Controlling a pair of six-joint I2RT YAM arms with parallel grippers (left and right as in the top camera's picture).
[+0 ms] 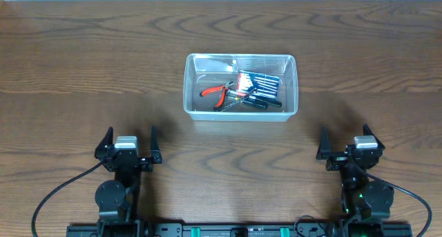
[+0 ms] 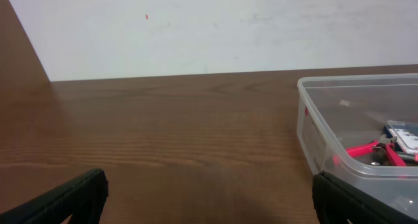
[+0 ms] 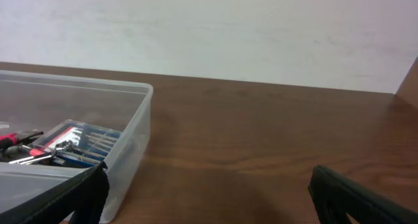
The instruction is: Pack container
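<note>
Both raised, level, splayed: left end effector [image 1: 131,133], right end effector [image 1: 344,132].

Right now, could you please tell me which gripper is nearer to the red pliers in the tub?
Left. The left gripper sits near the left end of the tub, where the pliers lie; the right gripper sits beyond its right end, farther away.

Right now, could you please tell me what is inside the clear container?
Inside the container lie red-handled pliers, a screwdriver set case and a few dark-handled screwdrivers by the case's edge. Anything beneath the case is covered and cannot be seen.
</note>
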